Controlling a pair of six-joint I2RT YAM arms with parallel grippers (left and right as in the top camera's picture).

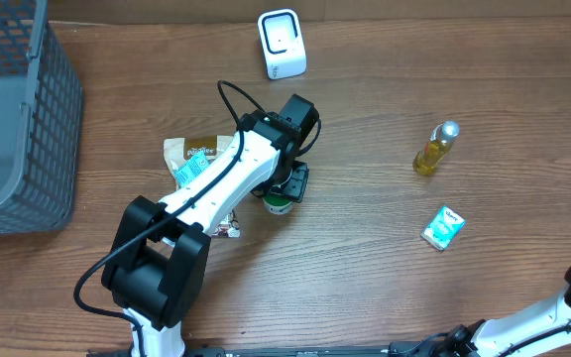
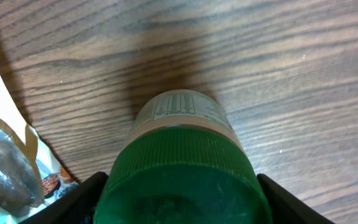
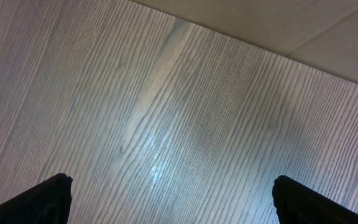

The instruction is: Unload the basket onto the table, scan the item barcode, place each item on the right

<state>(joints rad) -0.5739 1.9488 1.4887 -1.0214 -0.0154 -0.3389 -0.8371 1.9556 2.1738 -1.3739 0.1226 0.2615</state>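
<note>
Currently the left gripper (image 2: 183, 194) straddles a green-capped bottle (image 2: 180, 121) resting on the wooden table (image 2: 303, 68) near its middle, just beside some snack packets (image 1: 192, 157). Its fingers (image 2: 82, 198) stand partly parted on either side of the cap, though I cannot tell whether they press on it. Well apart, at the near right corner, the right gripper (image 3: 169, 186) hangs over the wood with its jaws spread wide and nothing between them, while a white scanner (image 1: 282, 44) stands near the far edge.

table (image 2: 291, 74): is showing brown wood grain
jar lid (image 2: 179, 177): is looking like ridged green plastic
scanner (image 1: 282, 44): is shining, smooth white plastic
</note>
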